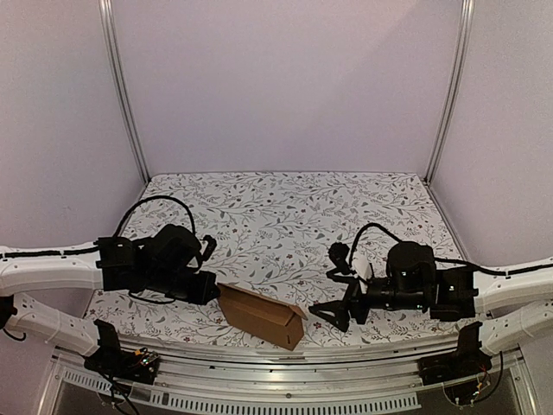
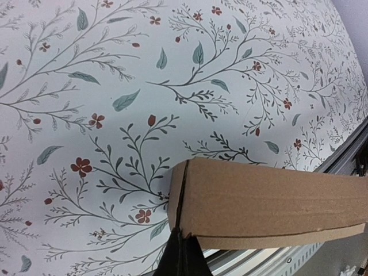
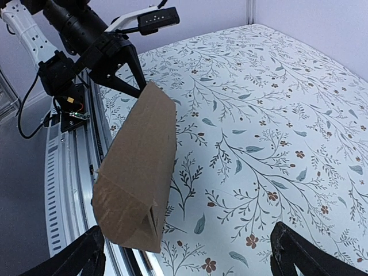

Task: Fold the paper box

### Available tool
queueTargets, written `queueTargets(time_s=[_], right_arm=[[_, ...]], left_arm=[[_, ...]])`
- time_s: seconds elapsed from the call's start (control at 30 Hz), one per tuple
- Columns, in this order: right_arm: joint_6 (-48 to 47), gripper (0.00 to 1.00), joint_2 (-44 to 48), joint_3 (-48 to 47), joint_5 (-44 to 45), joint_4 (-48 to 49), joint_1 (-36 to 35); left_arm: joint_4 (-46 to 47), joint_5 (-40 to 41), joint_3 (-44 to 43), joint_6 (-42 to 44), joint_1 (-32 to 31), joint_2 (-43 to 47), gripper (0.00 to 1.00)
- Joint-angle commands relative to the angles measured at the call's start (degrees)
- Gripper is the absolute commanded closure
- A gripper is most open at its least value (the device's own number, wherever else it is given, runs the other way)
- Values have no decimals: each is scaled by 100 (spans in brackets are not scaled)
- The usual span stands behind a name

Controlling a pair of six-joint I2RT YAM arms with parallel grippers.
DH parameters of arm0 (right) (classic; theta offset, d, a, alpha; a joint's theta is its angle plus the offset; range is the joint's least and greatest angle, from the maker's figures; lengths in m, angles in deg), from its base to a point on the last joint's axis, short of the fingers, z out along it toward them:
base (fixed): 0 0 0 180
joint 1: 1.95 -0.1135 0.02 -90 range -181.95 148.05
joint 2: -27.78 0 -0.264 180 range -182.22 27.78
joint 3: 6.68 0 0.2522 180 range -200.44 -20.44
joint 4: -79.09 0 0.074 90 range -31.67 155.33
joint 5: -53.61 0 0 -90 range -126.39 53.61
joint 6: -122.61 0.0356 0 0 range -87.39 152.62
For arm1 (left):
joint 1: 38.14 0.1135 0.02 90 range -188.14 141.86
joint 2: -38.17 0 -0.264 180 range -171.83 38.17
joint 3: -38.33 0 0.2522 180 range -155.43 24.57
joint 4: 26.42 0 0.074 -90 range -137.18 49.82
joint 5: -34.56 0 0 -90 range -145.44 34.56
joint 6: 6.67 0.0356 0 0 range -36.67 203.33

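Floral-print bench (image 1: 285,207), white w/ leaf + red-flower pattern. Paper box (image 1: 262,316): plain brown cardboard, unmarked, long narrow sleeve, opened out into a box shape, creases running lengthwise. It lies angled at the bench's near edge, btwn the two arms. Its right end shows a narrow open slit. Left end effector (image 2: 181,259) is closed, pinching the box's left end at the corner seam. Right end effector (image 1: 324,281): jaws wide apart, gripping nothing, just beside the box's right end.

Reading no words, numbers, labels or brand marks anywhere, neither on the plain brown paper box (image 1: 262,316) nor on the flowered cloth (image 1: 285,207) beneath it.
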Motion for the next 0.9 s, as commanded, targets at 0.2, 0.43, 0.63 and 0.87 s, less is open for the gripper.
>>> queueTargets(time_s=[0.2,0.43,0.63,0.87], right_arm=[[13,1,927,-619,244,-1997,62],[-249,6,374,-1146,658,-2348,-348],[-532,11,-109,-1309,925,-2325,-622],[-405,21,-612,-1281,1829,-2161,-658]], left_arm=[[-94,926,-160,-945,-274,-237,100],[-255,1583,-325,-1400,-584,-370,100],[-441,2057,-457,-1734,-805,-372,100],[-476,2294,-477,-2006,-980,-479,100]])
